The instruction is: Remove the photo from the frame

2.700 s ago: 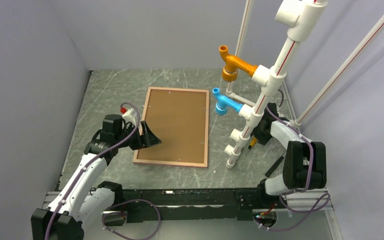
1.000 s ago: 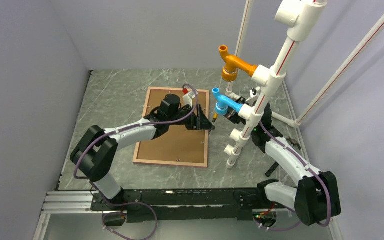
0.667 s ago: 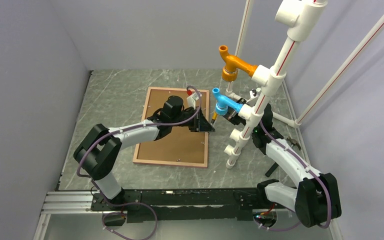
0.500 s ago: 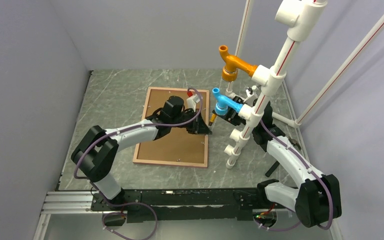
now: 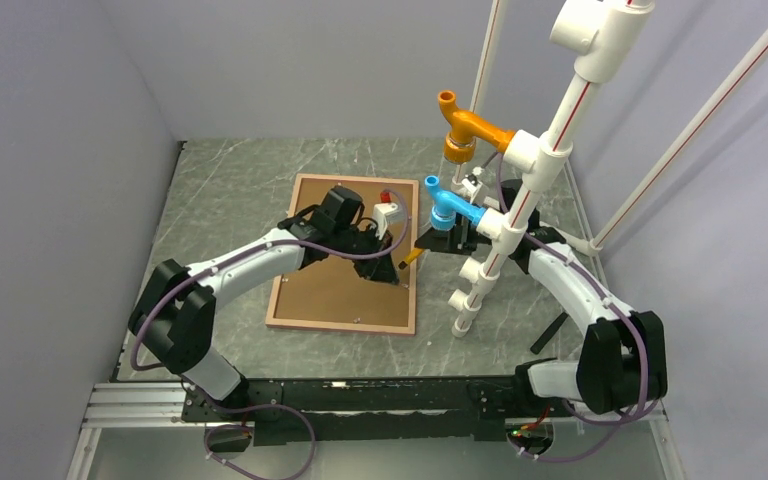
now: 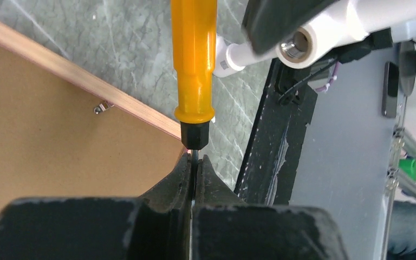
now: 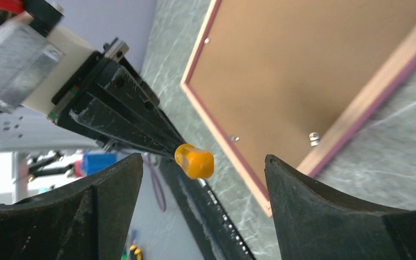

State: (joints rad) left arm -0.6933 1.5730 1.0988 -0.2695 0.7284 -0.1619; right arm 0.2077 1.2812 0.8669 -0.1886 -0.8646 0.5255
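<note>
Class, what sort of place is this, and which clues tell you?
Probably a robotics lab test cell: left arm and right arm on a rail, plain grey walls, white pipe rig.

I am seeing a matt brown backing board [image 5: 345,290] in the smooth, wood-toned frame [image 5: 340,326]. The handle of the screwdriver [image 6: 194,59] is looking like glossy orange plastic.

The thin pink rectangular picture frame [image 5: 340,325] lies back up. Its front face is out of sight beneath the plain brown backing board [image 5: 345,290].

In the left wrist view, the top edge cuts off the orange-handled screwdriver [image 6: 194,65]. Its metal shaft disappears between the closed fingers [image 6: 168,187] of the left gripper [image 6: 194,165].

From above, the white plastic pipe stand [image 5: 525,190] masks part of the right gripper [image 7: 203,158]. The small metal clips [image 6: 103,107] are too small there to read.
</note>
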